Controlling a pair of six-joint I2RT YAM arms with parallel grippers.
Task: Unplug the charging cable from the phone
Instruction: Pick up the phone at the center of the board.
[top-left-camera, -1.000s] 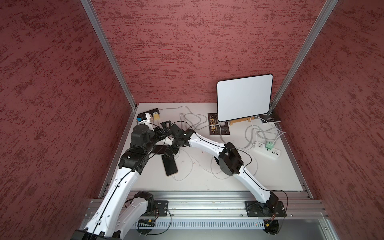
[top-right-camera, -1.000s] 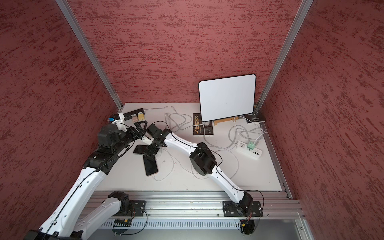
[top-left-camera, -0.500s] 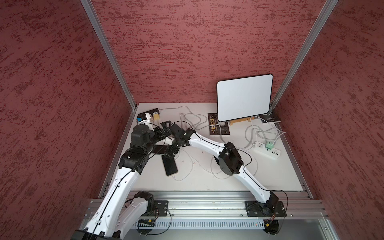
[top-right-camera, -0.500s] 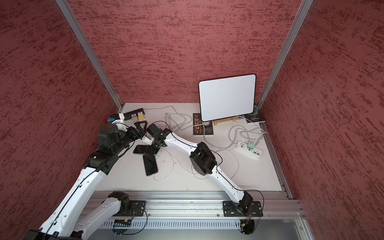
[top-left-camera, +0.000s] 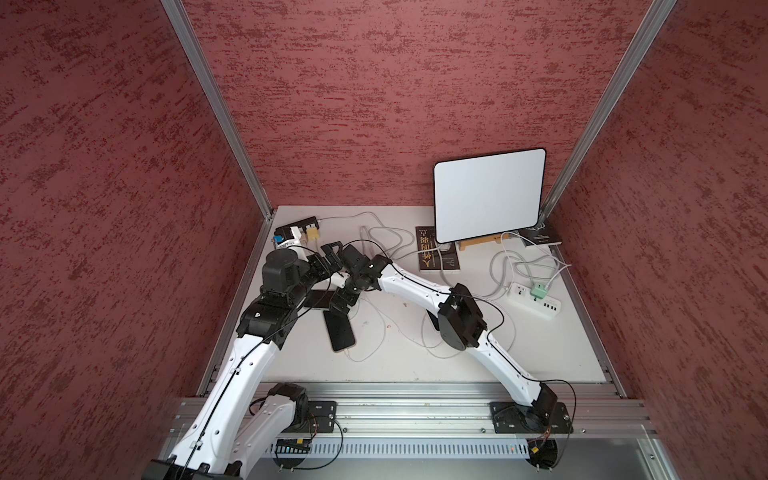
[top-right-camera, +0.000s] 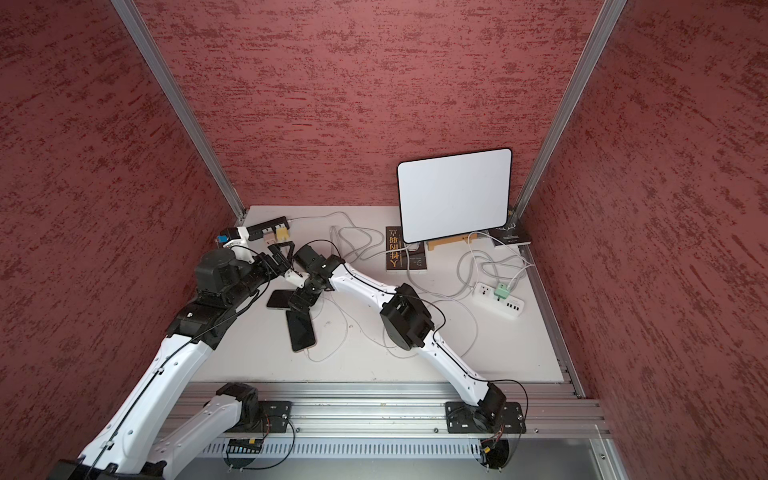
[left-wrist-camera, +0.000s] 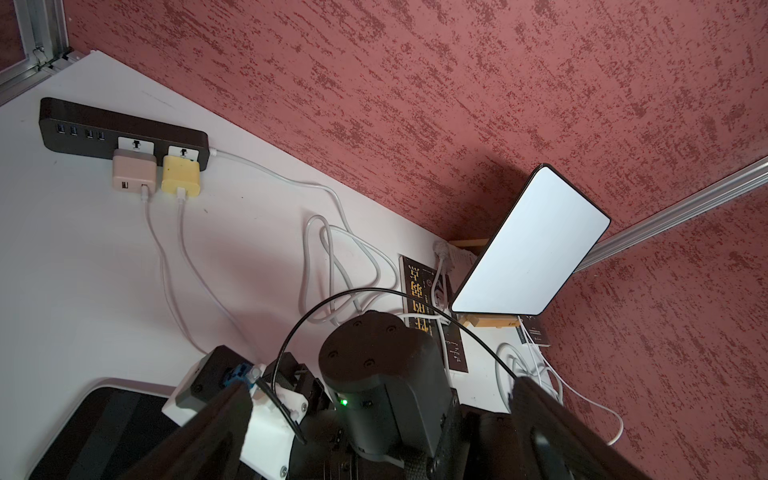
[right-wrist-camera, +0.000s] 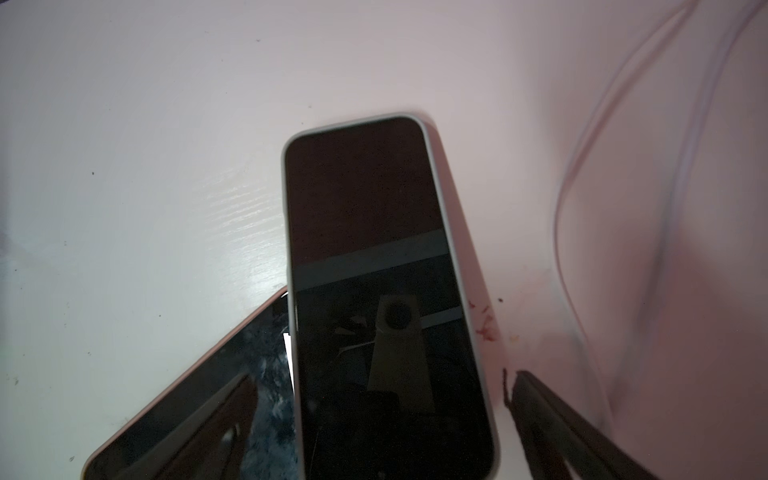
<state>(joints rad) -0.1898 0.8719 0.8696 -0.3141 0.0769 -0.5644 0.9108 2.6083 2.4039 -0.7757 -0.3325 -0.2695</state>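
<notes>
Propped tablet, white power strip, book

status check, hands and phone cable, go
Left hand open, empty. Right hand open, above phone. Charging cable plugged in, near end. Second phone resting on phone's far corner.

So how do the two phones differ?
The near phone lies front to back; the far phone lies crosswise. A white cable leaves the near phone's front end; the far phone's visible end shows none. The near phone is mostly exposed; the far phone is partly hidden under the right gripper. Both lie flat, screens dark.
</notes>
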